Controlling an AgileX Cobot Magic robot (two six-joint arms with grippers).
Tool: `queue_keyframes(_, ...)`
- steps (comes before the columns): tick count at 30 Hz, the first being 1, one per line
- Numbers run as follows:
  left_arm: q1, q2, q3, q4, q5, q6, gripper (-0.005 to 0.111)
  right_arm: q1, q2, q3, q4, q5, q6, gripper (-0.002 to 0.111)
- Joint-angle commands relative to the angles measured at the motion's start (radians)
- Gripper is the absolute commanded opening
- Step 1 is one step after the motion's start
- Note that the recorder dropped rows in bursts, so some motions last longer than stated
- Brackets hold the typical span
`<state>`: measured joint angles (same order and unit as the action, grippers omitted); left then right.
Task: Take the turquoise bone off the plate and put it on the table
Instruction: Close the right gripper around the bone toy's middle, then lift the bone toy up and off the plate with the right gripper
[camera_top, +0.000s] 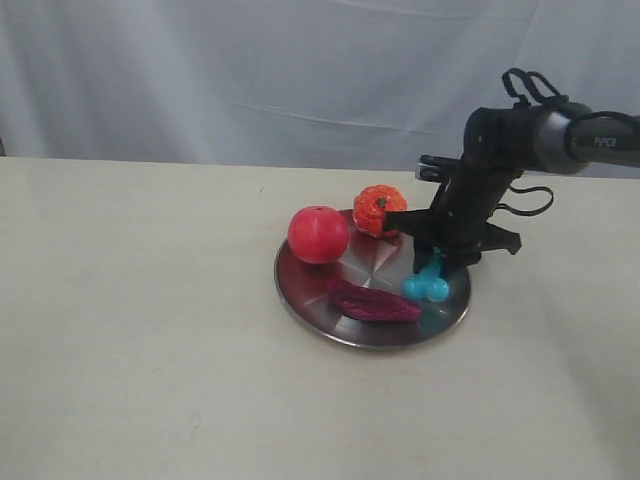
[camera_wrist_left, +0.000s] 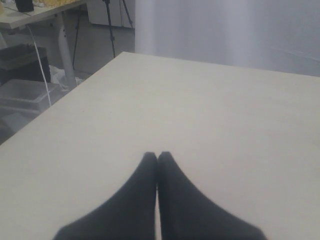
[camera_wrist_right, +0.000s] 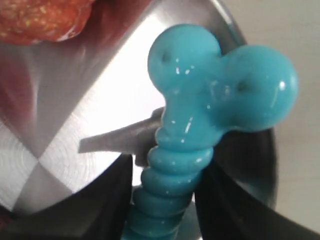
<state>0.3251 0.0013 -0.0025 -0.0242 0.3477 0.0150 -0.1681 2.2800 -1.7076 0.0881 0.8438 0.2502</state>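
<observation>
The turquoise bone (camera_top: 427, 283) hangs tilted over the right part of the steel plate (camera_top: 365, 262), one knobbed end pointing down close to the plate's surface. My right gripper (camera_top: 438, 258) is shut on its ribbed shaft from above. The right wrist view shows the bone (camera_wrist_right: 220, 90) with the ribbed shaft squeezed between the two black fingers of the right gripper (camera_wrist_right: 167, 175), above the shiny plate (camera_wrist_right: 100, 100). My left gripper (camera_wrist_left: 158, 156) is shut with nothing in it, over bare table (camera_wrist_left: 200, 110); it does not show in the exterior view.
On the plate lie a red ball-like fruit (camera_top: 318, 234), an orange bumpy fruit (camera_top: 379, 210) and a dark purple oblong piece (camera_top: 373, 302). The beige table (camera_top: 150, 330) stretches around the plate. A white curtain (camera_top: 250, 70) hangs behind.
</observation>
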Motion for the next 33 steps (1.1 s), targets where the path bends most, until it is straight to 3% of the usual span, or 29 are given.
queue_keyframes(1,0.002,-0.001,0.003,-0.001,-0.005,-0.004,0.0,0.003,-0.088,-0.001,-0.004,0.024,-0.035,0.0)
queue_keyframes(8,0.002,-0.001,0.003,-0.001,-0.005,-0.004,0.0,0.001,-0.28,-0.001,-0.027,0.068,-0.068,0.0)
queue_keyframes(18,0.002,-0.001,0.003,-0.001,-0.005,-0.004,0.0,-0.017,-0.624,-0.001,-0.2,0.15,-0.098,0.0)
queue_keyframes(25,0.002,-0.001,0.003,-0.001,-0.005,-0.004,0.0,-0.111,-0.754,-0.001,-0.201,0.244,-0.186,0.0)
queue_keyframes(33,0.002,-0.001,0.003,-0.001,-0.005,-0.004,0.0,-0.217,-0.735,-0.001,-0.111,0.313,-0.295,0.0)
